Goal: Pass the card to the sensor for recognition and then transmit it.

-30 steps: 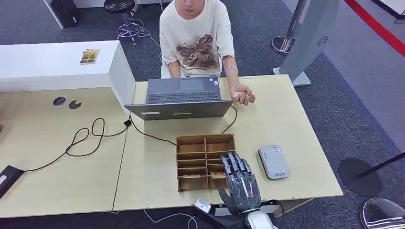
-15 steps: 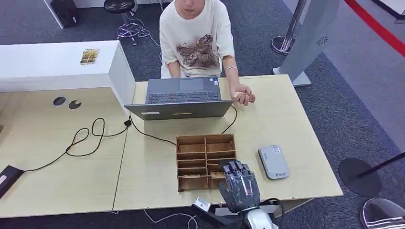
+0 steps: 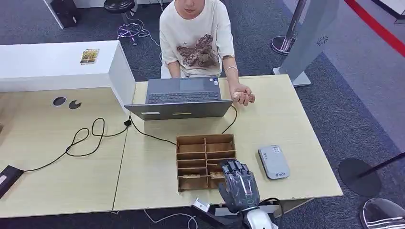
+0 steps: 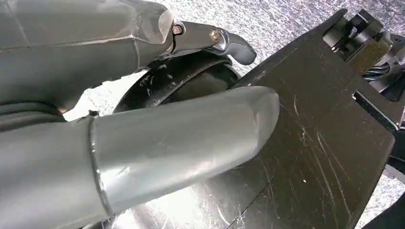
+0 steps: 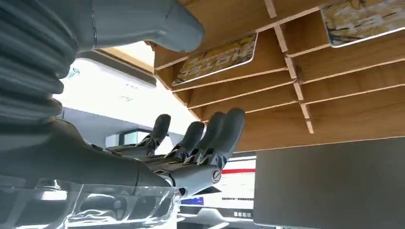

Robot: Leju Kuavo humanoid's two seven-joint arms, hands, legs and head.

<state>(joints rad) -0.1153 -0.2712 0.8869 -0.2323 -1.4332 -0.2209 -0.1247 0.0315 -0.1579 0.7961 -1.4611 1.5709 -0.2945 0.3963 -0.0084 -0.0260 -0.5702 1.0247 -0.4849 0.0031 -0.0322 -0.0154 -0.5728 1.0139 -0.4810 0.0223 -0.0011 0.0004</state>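
Right now the right hand (image 3: 239,183) hangs over the near right corner of the tray (image 3: 184,161), fingers bent, holding nothing. The card (image 5: 217,59) stands leaning in a slot just under its thumb, long side along the slot. Farther right sits the sensor (image 3: 273,162).

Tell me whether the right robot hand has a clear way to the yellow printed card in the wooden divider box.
Probably yes: the right robot hand hovers over the wooden divider box, holding nothing, with nothing between thumb and yellow printed card.
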